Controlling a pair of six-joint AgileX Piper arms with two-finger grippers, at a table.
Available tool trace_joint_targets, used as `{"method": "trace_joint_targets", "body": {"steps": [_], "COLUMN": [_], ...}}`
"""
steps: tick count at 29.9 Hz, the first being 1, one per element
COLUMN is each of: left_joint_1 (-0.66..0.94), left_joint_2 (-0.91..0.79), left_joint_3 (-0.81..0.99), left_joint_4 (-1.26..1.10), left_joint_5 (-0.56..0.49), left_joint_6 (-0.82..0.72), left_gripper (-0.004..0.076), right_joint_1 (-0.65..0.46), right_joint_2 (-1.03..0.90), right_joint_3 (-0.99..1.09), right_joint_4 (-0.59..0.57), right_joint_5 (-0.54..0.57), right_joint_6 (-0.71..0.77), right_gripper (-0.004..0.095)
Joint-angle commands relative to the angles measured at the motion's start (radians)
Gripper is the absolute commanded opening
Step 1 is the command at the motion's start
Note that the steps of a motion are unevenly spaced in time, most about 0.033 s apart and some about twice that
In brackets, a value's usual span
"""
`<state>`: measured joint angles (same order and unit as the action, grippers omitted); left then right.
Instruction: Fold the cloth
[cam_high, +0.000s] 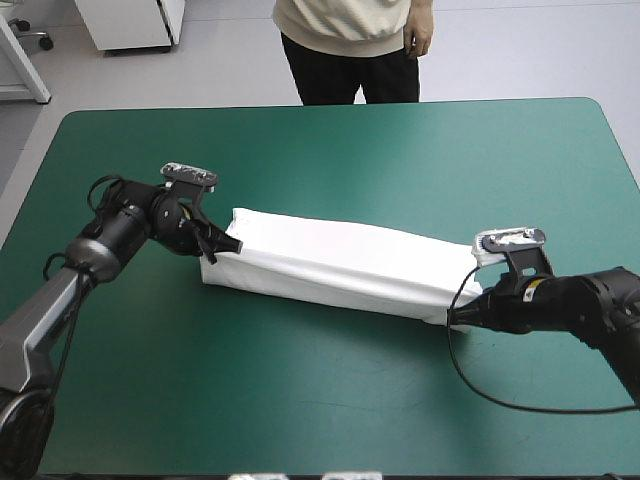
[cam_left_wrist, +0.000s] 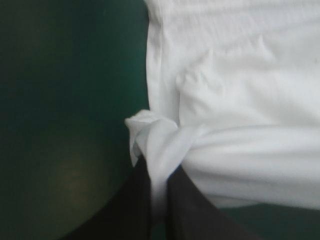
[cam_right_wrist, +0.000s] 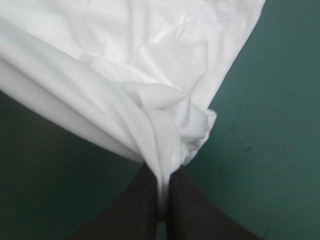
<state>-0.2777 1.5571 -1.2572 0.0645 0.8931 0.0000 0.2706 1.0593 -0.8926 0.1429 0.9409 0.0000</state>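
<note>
From high up, the white T-shirt (cam_high: 330, 262) lay in the middle of the teal-green worktop (cam_high: 330, 150). It was a long, thin, folded band that ran from 10 o'clock to 4 o'clock. The left claw (cam_high: 222, 248) held the 10 o'clock end and the right claw (cam_high: 462, 312) held the 4 o'clock end.

The left wrist view showed what the high view could not. The black fingers (cam_left_wrist: 130, 210) were almost shut, pinching a bunched corner, with smooth cloth spread ahead.

The right wrist view showed the same tight pinch on a crumpled corner, with layers of cloth fanning out ahead.
</note>
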Motion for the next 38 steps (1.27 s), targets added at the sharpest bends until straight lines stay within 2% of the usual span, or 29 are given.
{"method": "trace_joint_targets", "body": {"steps": [1,5,12,15,17,19,21,22,25,26,27,32,36,38], "left_joint_1": [0.001,0.001,0.001,0.001,0.001,0.001,0.001,0.001,0.001,0.001,0.001,-0.003,-0.003,-0.011], "left_joint_2": [0.046,0.135,0.221,0.234,0.242,0.243,0.243,0.243,0.241,0.241,0.241,0.23,0.2,0.195], "left_joint_3": [-0.123,-0.206,-0.248,-0.248,-0.248,-0.248,-0.248,-0.248,-0.265,-0.279,-0.297,-0.402,-0.436,-0.434], "left_joint_4": [0.026,0.018,0.015,0.015,0.015,0.01,0.01,0.01,0.019,0.019,0.019,-0.027,-0.324,-0.481], "left_joint_5": [-0.086,-0.124,-0.199,-0.217,-0.23,-0.233,-0.233,-0.231,-0.196,-0.174,-0.148,-0.028,0.009,0.038], "left_joint_6": [-0.01,-0.014,-0.029,-0.029,-0.029,-0.029,-0.027,-0.025,-0.025,-0.025,-0.015,0.045,0.211,0.3], "left_gripper": [-0.0009,-0.0009,-0.0009,-0.0009,-0.0001,0.0057,0.0169,0.0267,0.0476,0.051,0.0533,0.0528,0.0526,0.0501], "right_joint_1": [-0.078,-0.15,-0.183,-0.183,-0.183,-0.183,-0.183,-0.183,-0.183,-0.183,-0.186,-0.243,-0.321,-0.361], "right_joint_2": [0.085,0.199,0.372,0.426,0.447,0.447,0.445,0.445,0.436,0.428,0.414,0.288,0.144,0.068], "right_joint_3": [-0.068,-0.106,-0.189,-0.225,-0.245,-0.26,-0.28,-0.296,-0.335,-0.342,-0.346,-0.348,-0.334,-0.324], "right_joint_4": [0.014,0.084,0.102,0.132,0.139,0.141,0.134,0.133,0.124,0.117,0.109,0.079,0.072,0.072], "right_joint_5": [-0.092,-0.135,-0.154,-0.152,-0.154,-0.163,-0.156,-0.14,-0.099,-0.092,-0.09,-0.055,-0.033,-0.037], "right_joint_6": [-0.074,-0.162,-0.223,-0.233,-0.233,-0.233,-0.229,-0.229,-0.229,-0.229,-0.224,-0.212,-0.206,-0.2], "right_gripper": [-0.0017,-0.0017,0.0011,0.0099,0.0195,0.0304,0.0386,0.0435,0.0455,0.0455,0.0455,0.0443,0.0402,0.037]}}
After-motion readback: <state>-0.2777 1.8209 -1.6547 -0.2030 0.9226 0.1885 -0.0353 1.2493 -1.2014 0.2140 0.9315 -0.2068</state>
